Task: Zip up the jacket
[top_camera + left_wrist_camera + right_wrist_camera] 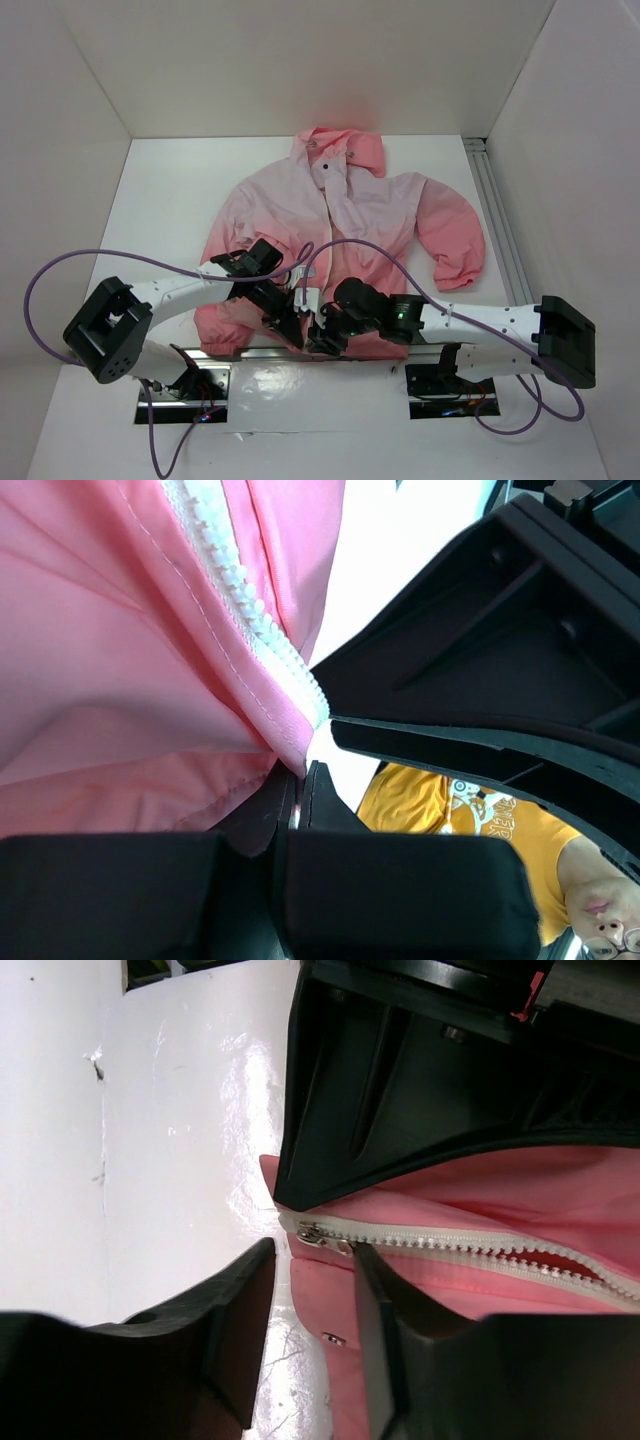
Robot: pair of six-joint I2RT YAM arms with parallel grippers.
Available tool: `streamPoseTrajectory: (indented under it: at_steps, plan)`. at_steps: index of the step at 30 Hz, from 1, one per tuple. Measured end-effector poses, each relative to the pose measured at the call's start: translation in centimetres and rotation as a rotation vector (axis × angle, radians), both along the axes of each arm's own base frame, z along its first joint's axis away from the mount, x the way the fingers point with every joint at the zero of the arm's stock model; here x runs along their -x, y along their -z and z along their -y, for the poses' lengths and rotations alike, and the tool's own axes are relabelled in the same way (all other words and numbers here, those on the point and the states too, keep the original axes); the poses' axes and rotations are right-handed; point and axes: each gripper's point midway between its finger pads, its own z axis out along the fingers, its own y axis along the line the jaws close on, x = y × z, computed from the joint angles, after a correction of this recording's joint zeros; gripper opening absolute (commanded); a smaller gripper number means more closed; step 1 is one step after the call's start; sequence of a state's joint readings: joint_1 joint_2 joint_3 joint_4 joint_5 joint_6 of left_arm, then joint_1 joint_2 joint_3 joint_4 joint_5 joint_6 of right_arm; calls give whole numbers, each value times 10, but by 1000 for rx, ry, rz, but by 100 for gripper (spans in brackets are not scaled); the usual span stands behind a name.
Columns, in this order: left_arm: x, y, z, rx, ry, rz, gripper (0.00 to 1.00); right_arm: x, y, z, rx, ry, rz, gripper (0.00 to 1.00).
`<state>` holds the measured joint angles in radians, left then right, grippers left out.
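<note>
The pink jacket lies flat on the white table, hood at the far side, hem at the near edge. Both grippers meet at the bottom of its front zipper. My left gripper is shut on the jacket's hem edge, right beside the lower end of the white zipper teeth. My right gripper is open, its fingers straddling the metal zipper slider at the zipper's bottom end. The zipper teeth run off to the right, joined close to the slider and parting further along.
An aluminium rail runs along the table's right side. White walls enclose the back and sides. Purple cables loop off the arms. A small snap button sits on the hem. A person in a yellow shirt shows past the table edge.
</note>
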<state>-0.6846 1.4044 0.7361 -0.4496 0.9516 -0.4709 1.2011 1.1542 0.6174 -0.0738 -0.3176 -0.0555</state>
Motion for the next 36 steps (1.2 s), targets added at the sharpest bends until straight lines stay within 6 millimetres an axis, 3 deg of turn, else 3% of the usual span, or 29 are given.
streamPoseTrajectory:
  at_steps: [15,23,36]
  plan:
    - [2,0,-1,-8,2,-10,0,1,-1,-1,-5,-15,7,24]
    - [2,0,-1,-7,2,-9,0,2,-1,-1,-5,-18,6,19]
    - [2,0,-1,-7,2,-9,0,0,0,0,-2,-11,10,20]
